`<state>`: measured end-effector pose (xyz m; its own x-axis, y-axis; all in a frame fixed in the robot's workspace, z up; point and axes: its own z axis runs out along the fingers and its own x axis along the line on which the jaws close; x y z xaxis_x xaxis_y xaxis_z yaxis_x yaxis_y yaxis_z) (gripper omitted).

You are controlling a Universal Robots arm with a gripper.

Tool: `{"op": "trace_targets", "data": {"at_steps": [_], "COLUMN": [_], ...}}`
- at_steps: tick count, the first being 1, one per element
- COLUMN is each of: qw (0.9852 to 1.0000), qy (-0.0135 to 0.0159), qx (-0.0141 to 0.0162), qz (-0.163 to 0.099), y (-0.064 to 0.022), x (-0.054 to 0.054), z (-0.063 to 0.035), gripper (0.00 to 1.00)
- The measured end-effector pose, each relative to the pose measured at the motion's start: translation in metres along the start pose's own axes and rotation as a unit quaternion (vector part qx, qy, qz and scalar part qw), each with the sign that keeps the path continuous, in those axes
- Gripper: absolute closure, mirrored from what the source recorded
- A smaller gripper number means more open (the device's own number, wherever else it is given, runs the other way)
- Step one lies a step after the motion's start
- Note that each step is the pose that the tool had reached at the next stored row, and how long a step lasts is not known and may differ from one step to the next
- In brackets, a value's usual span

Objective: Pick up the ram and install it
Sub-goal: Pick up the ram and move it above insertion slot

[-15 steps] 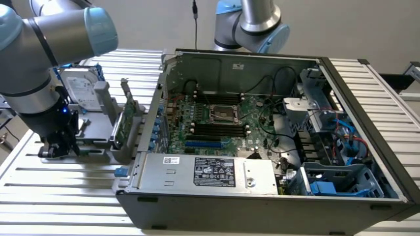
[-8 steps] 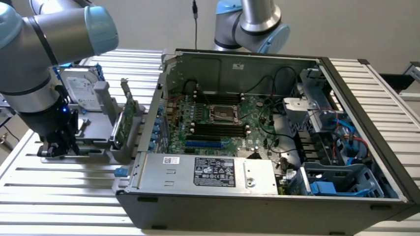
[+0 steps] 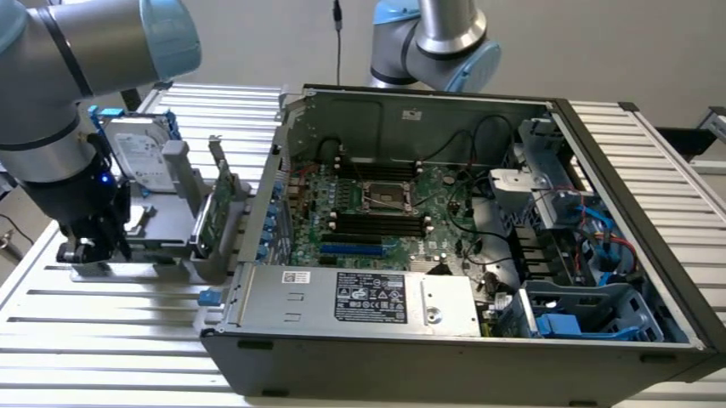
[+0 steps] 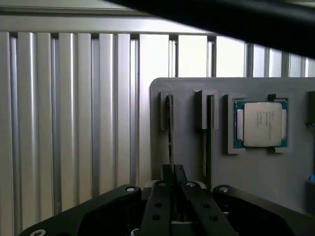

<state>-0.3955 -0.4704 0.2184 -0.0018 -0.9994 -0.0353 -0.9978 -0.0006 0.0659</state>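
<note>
Ram (image 4: 170,132) edge-on in the fingers' (image 4: 158,206) tight grip, wrist view; open computer case (image 3: 454,365), exterior view.

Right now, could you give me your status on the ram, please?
Gripper shut on ram. Ram seated in holder slot. CPU farther along holder, not touching.

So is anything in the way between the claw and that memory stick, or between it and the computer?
Nothing between them: the gripper is shut on the ram in its grey holder. Toward the motherboard, the green card and the case wall stand between, though the case is open above.
</note>
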Motion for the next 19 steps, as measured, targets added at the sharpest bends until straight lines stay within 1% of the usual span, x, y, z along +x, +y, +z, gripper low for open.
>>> {"op": "trace_targets", "data": {"at_steps": [13,15,19], "qw": [1.0,1.0,1.0], "qy": [0.0,0.0,0.0], "qx": [-0.0028,-0.0038,-0.005], "qz": [0.0,0.0,0.0], "y": [0.0026,0.0012,-0.0047], "x": [-0.002,-0.002,-0.004], "z": [-0.0568,-0.0659,-0.0843], "gripper": [0.86,0.86,0.86]}}
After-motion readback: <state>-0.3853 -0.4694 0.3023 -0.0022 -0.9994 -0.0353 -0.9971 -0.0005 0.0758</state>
